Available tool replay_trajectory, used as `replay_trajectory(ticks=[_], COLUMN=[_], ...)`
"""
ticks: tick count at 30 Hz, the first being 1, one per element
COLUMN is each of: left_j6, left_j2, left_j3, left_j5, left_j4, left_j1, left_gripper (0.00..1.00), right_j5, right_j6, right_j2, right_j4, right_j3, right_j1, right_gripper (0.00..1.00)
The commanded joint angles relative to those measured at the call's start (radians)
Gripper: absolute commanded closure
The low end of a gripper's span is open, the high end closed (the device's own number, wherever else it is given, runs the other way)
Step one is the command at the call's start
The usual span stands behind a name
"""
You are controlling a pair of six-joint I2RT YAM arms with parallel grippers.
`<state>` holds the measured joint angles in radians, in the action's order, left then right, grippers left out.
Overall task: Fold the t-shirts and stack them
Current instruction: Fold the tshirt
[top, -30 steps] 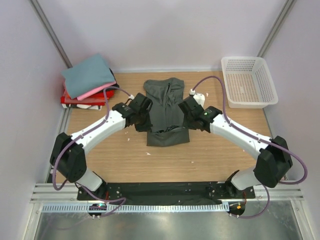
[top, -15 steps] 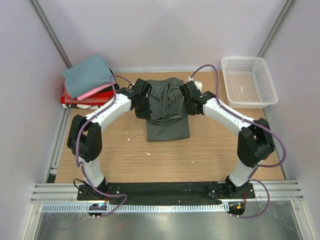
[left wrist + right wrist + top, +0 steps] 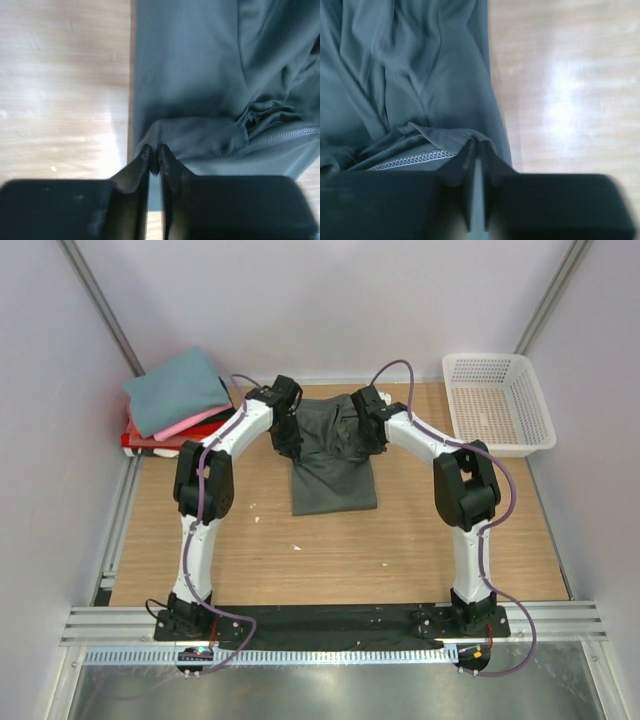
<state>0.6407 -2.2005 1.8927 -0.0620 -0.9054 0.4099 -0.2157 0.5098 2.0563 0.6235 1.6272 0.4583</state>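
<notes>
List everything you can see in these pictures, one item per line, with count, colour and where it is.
grey-green t-shirt: one, dark grey-green, middle of the table, partly folded.
folded t-shirts: one stack, teal on top, pink under it, red lowest, far left corner.
basket: one, white plastic lattice, far right corner.
table: one, light wood.
left gripper: one, black fingers, starting to open at the grey-green t-shirt's left side.
right gripper: one, black fingers, starting to open at the stitched edge at its right side.
</notes>
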Motion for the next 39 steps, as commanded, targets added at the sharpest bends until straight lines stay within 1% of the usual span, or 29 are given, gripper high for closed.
replay_trajectory(ticks=[1,2,3,5,6,7,8,9,11,12,13,14,15,16,17,18,19,20,21,22,24,25,28,31,33,36,39], left_j6=[-0.049,-0.062,-0.067,-0.075,-0.088,-0.095,-0.098,-0.102,-0.096,-0.093,-0.082,-0.075,-0.067,-0.05,-0.041,-0.03,-0.021,0.003,0.014,0.023,0.048,0.053,0.069,0.093,0.097,0.096,0.097], left_j2=[-0.056,-0.103,-0.123,-0.165,-0.182,-0.177,-0.165,-0.112,-0.041,0.046,0.085,0.129,0.166,0.239,0.272,0.304,0.339,0.394,0.424,0.447,0.498,0.51,0.55,0.579,0.576,0.567,0.558], left_j3=[0.17,0.212,0.311,0.415,0.516,0.548,0.568,0.563,0.464,0.41,0.34,0.213,0.134,0.068,-0.073,-0.145,-0.211,-0.342,-0.395,-0.45,-0.565,-0.593,-0.691,-0.785,-0.808,-0.84,-0.866], left_j5=[0.002,-0.025,-0.038,-0.048,-0.05,-0.041,-0.033,-0.012,0.002,0.002,-0.001,-0.004,-0.01,-0.033,-0.044,-0.062,-0.082,-0.117,-0.13,-0.143,-0.16,-0.162,-0.148,-0.163,-0.17,-0.167,-0.162], left_j4=[-0.107,-0.124,-0.165,-0.217,-0.269,-0.288,-0.299,-0.293,-0.261,-0.21,-0.182,-0.156,-0.103,-0.077,-0.017,0.018,0.054,0.116,0.147,0.173,0.235,0.247,0.298,0.374,0.401,0.421,0.45], left_j1=[-0.032,-0.042,-0.049,-0.069,-0.074,-0.077,-0.079,-0.079,-0.079,-0.077,-0.076,-0.074,-0.072,-0.066,-0.066,-0.063,-0.059,-0.056,-0.048,-0.045,-0.034,-0.022,0.004,0.017,0.023,0.029,0.029], left_gripper=[0.83,0.67,0.6,0.49,0.43,0.42,0.4,0.39,0.38,0.38,0.38,0.37,0.37,0.38,0.38,0.38,0.38,0.37,0.37,0.37,0.37,0.37,0.38,0.38,0.38,0.38,0.38], right_j5=[0.013,0.012,0.016,0.012,0.009,-0.01,-0.022,-0.025,-0.018,-0.007,0.01,0.039,0.092,0.128,0.162,0.241,0.277,0.31,0.379,0.409,0.456,0.478,0.487,0.484,0.478,0.477,0.477], right_j6=[-0.025,-0.018,-0.016,-0.007,-0.007,-0.008,-0.008,-0.004,0.001,0.006,0.016,0.021,0.027,0.038,0.047,0.056,0.059,0.074,0.081,0.085,0.101,0.102,0.104,0.105,0.104,0.099,0.099], right_j2=[0.068,0.08,0.091,0.105,0.102,0.094,0.079,0.033,-0.036,-0.111,-0.143,-0.178,-0.214,-0.267,-0.297,-0.317,-0.358,-0.372,-0.384,-0.393,-0.406,-0.406,-0.398,-0.386,-0.377,-0.364,-0.351], right_j4=[0.044,0.06,0.08,0.111,0.145,0.16,0.172,0.17,0.145,0.109,0.087,0.065,0.023,0.001,-0.022,-0.069,-0.094,-0.12,-0.174,-0.198,-0.261,-0.272,-0.303,-0.317,-0.321,-0.337,-0.35], right_j3=[0.156,0.183,0.207,0.284,0.307,0.338,0.339,0.329,0.237,0.193,0.095,0.041,-0.013,-0.118,-0.172,-0.225,-0.318,-0.364,-0.406,-0.479,-0.538,-0.579,-0.625,-0.644,-0.653,-0.664,-0.679], right_j1=[-0.035,-0.046,-0.053,-0.073,-0.078,-0.078,-0.078,-0.078,-0.075,-0.072,-0.07,-0.07,-0.07,-0.07,-0.07,-0.069,-0.07,-0.07,-0.07,-0.07,-0.072,-0.07,-0.072,-0.072,-0.072,-0.072,-0.072], right_gripper=[0.71,0.53,0.42,0.24,0.23,0.22,0.21,0.21,0.21,0.21,0.21,0.21,0.21,0.21,0.2,0.2,0.2,0.2,0.2,0.2,0.21,0.22,0.28,0.3,0.31,0.36,0.45])
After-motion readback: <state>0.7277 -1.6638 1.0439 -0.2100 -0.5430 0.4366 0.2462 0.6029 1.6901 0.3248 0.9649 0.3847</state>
